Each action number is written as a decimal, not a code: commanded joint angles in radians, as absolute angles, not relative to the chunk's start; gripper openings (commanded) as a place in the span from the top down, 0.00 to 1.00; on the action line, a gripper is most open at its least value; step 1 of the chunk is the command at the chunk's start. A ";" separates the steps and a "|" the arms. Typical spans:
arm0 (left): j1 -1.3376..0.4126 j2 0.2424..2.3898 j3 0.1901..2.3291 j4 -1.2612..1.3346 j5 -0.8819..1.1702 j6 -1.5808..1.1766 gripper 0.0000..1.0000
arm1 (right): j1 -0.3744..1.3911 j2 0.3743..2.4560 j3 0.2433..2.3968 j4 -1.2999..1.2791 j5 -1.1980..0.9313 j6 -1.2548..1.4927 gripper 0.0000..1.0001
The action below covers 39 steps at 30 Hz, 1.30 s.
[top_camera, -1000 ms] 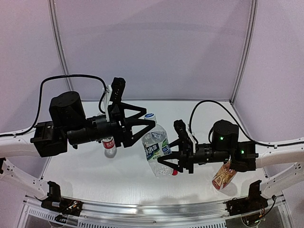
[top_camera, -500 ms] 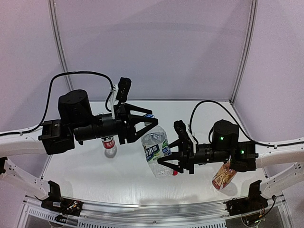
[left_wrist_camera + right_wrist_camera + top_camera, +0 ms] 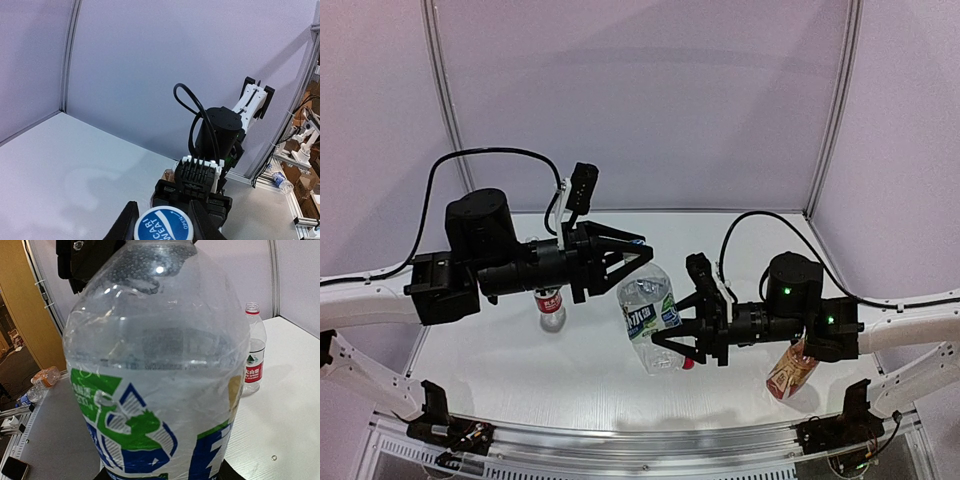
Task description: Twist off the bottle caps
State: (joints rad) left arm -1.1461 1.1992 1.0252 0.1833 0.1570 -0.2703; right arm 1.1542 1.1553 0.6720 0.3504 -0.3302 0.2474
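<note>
The clear bottle with the green-blue label [image 3: 648, 312] hangs tilted over the table's middle. My right gripper [image 3: 667, 350] is shut on its lower body, and the bottle [image 3: 155, 380] fills the right wrist view. My left gripper [image 3: 644, 251] is at the bottle's top. In the left wrist view its fingers [image 3: 202, 222] press both sides of the blue-and-white cap [image 3: 163, 226]. A red-labelled bottle [image 3: 550, 306] stands upright on the table under the left arm. It shows a red neck ring [image 3: 252, 310] and no cap. The amber bottle [image 3: 791, 370] stands under the right arm.
A small red cap [image 3: 688, 363] lies on the table just below my right gripper. White walls with metal corner posts [image 3: 828, 110] close the table at the back and sides. A metal rail [image 3: 650, 440] runs along the near edge.
My left gripper has moved right onto the bottle's top and its fingers have closed from wide open onto the blue-and-white cap. The right arm and the bottle have stayed still.
</note>
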 commanded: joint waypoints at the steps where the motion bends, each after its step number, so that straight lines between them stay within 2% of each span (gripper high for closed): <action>1: -1.143 1.220 1.062 0.183 0.108 -0.318 0.76 | 1.152 1.144 0.674 0.315 -0.204 0.257 1.00; 8: -1.220 1.339 1.182 0.031 -0.350 -0.433 0.79 | 1.152 1.162 0.707 0.185 0.157 0.292 1.00; 12: -1.289 1.477 1.329 -0.106 -0.589 -0.471 0.79 | 1.153 1.205 0.739 0.123 0.266 0.310 1.00; 15: -1.315 1.550 1.416 -0.141 -0.674 -0.498 0.79 | 1.152 1.229 0.758 0.096 0.316 0.324 1.00; 22: -1.333 1.591 1.439 -0.133 -0.745 -0.520 0.77 | 1.152 1.217 0.756 0.082 0.354 0.331 1.00; 28: -1.338 1.568 1.411 -0.062 -0.680 -0.467 0.59 | 1.152 1.230 0.761 0.087 0.329 0.319 1.00; 32: -1.350 1.521 1.382 -0.030 -0.680 -0.415 0.32 | 1.152 1.233 0.767 0.082 0.313 0.315 1.00; 34: -1.357 1.481 1.349 -0.019 -0.702 -0.401 0.13 | 1.152 1.227 0.765 0.082 0.305 0.313 1.00; 35: -1.360 1.456 1.326 -0.013 -0.711 -0.396 0.08 | 1.152 1.224 0.765 0.081 0.299 0.313 1.00; 39: -1.361 1.352 1.230 0.007 -0.723 -0.357 0.05 | 1.153 1.209 0.761 0.085 0.269 0.312 1.00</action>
